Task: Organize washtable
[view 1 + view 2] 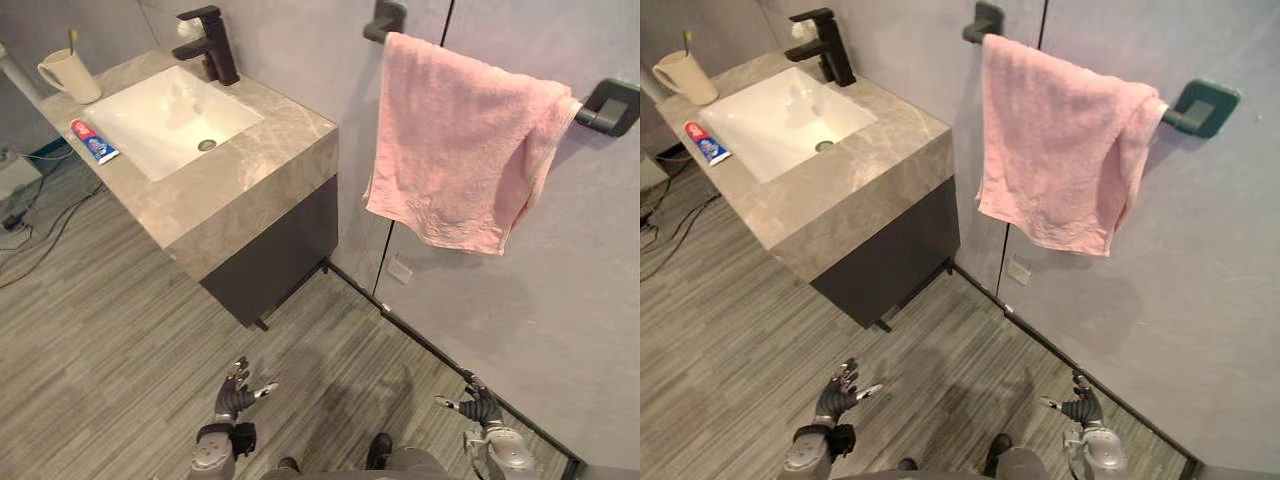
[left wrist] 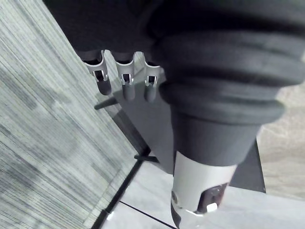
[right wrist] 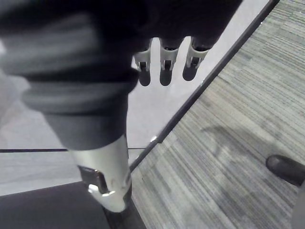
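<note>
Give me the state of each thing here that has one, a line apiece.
Cup: upright on the counter, toothbrush standing in it.
Toothpaste: lying flat beside the sink.
Sink: empty.
Faucet: no water running.
Towel: draped over the wall bar.
Left hand: open, empty.
Right hand: open, empty.

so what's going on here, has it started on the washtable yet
Nothing is being handled yet. The robot stands back from the washtable, with its left hand and right hand low over the floor, both open and empty. On the counter a cup sits at the far corner, and a toothpaste tube lies beside the sink. A pink towel hangs on a wall rail.
</note>
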Motion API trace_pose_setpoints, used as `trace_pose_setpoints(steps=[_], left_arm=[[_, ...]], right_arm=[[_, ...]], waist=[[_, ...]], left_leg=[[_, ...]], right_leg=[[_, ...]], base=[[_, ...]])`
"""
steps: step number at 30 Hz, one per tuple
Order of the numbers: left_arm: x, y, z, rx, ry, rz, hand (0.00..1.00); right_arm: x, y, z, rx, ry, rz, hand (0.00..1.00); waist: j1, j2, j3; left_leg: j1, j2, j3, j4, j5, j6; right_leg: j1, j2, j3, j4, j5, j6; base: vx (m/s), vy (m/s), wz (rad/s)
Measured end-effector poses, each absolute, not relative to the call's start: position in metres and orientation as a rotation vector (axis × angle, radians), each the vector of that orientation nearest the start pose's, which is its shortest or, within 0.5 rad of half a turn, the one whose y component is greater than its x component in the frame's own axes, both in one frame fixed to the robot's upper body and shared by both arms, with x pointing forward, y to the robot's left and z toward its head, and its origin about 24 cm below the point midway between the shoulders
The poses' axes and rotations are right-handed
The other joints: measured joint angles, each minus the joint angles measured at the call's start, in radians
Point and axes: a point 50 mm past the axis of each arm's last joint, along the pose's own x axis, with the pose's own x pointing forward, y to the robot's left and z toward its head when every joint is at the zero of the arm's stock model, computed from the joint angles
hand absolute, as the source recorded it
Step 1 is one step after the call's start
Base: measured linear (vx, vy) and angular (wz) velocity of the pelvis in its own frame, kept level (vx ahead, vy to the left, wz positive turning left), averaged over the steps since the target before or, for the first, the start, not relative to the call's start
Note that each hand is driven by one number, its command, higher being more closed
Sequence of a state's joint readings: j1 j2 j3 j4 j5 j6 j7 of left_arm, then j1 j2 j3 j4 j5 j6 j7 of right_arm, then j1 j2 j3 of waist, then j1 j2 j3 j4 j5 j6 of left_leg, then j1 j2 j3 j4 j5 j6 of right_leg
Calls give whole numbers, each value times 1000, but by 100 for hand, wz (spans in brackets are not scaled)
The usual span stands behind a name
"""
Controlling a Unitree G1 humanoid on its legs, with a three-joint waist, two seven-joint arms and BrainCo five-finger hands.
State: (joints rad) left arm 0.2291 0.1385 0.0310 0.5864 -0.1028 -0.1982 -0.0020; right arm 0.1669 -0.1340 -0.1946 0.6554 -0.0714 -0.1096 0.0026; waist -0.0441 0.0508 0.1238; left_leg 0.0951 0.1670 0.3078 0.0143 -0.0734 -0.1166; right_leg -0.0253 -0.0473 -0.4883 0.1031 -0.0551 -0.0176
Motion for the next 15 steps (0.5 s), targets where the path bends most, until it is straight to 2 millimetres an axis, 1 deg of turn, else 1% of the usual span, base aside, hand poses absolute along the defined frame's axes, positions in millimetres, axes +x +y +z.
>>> trace_pose_setpoints(steps=[2, 4, 8, 9, 10, 11, 12, 13, 14, 15], left_arm=[[134, 213, -106, 41, 621, 159, 0], [126, 213, -109, 47, 650, 143, 0], [119, 210, -112, 45, 673, 140, 0], [119, 209, -113, 41, 674, 140, 0], [119, 207, -112, 35, 669, 139, 0], [120, 206, -112, 28, 662, 139, 0], [121, 206, -111, 28, 659, 139, 0], [122, 205, -110, 22, 650, 140, 0], [122, 205, -109, 15, 648, 143, 0], [122, 205, -109, 2, 646, 151, 0]], right_arm=[[141, -237, -109, -148, 703, -227, 0], [142, -236, -109, -149, 703, -222, 0], [134, -237, -112, -153, 726, -225, 0], [132, -238, -112, -155, 731, -226, 0], [131, -240, -113, -162, 740, -225, 0], [132, -241, -112, -172, 739, -221, 0], [133, -242, -112, -176, 740, -219, 0], [137, -246, -111, -190, 739, -218, 0], [137, -248, -111, -197, 739, -219, 0], [137, -249, -111, -208, 742, -214, 0]], waist=[[2, -1, -4], [3, 7, -1], [1, 17, -7], [0, 15, -5], [2, 7, 0], [3, 15, -2], [5, 7, 3], [6, 0, 10], [7, -4, 14], [8, -10, 17]], left_leg=[[5, -9, 5, 0, 0, 4], [5, -16, 11, 1, 7, 16], [-12, -26, -13, -5, 22, 23], [-22, -26, -25, -3, 27, 25], [-50, -27, -49, 14, 32, 24], [-86, -27, -65, 43, 39, 26], [-102, -27, -66, 52, 46, 28], [-132, -23, -41, 78, 54, 35], [-144, -15, -2, 99, 48, 37], [-147, 4, 59, 131, 46, 39]], right_leg=[[10, -4, 16, -25, 25, 3], [19, -4, 27, -56, 55, 3], [18, -10, 9, -73, 63, 7], [16, -13, -3, -72, 63, 7], [8, -20, -29, -68, 63, 7], [-4, -30, -57, -59, 61, 5], [-13, -39, -69, -50, 59, 3], [-28, -74, -114, -25, 58, -10], [-31, -86, -129, -16, 56, -13], [-31, -103, -143, -5, 56, -13]], base=[[-131, 78, -14], [-145, 36, -11], [-117, 4, 11], [-89, -16, 41], [-105, -20, 61], [-89, -13, 64], [-123, 24, 83], [-99, 47, 72], [-89, 62, 75], [-17, 86, 59]])
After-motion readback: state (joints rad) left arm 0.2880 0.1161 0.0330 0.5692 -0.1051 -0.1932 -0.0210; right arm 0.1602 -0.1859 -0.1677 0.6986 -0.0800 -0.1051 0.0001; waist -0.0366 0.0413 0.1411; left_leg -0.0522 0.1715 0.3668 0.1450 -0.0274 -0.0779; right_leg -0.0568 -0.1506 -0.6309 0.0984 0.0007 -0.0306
